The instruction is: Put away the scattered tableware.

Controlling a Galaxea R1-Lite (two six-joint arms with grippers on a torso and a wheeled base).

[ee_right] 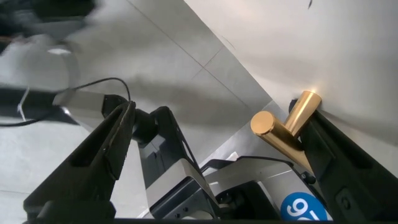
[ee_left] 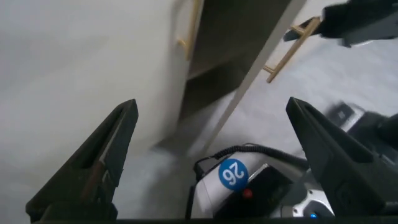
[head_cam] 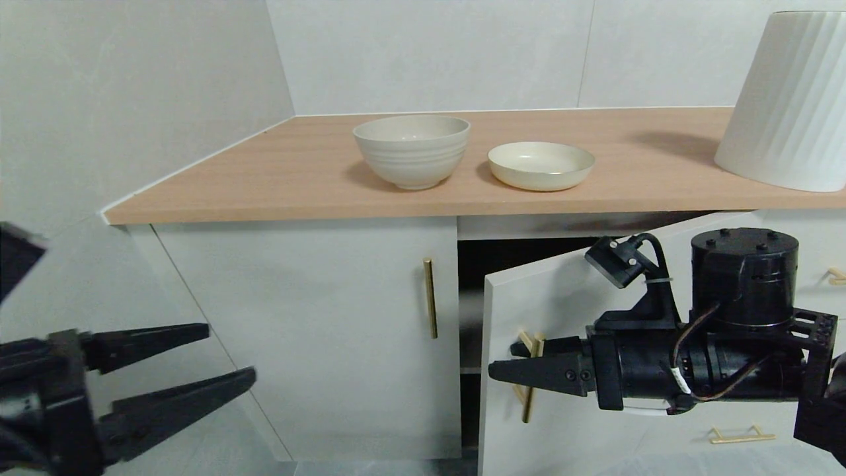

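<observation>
Well above jaws, bowl (head_cam: 413, 152) and dish (head_cam: 540, 165) on counter (head_cam: 264, 178); left gripper (head_cam: 231, 352) splayed, right gripper (head_cam: 503, 360) splayed astride door handle (ee_right: 280, 124).

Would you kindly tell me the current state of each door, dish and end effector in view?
Left cabinet door: shut.
Right cabinet door: partly open.
Deep bowl: upright on the counter, empty.
Shallow dish: upright beside the bowl, empty.
Left end effector: open, holding nothing.
Right end effector: open, at the right door's gold handle.
</observation>
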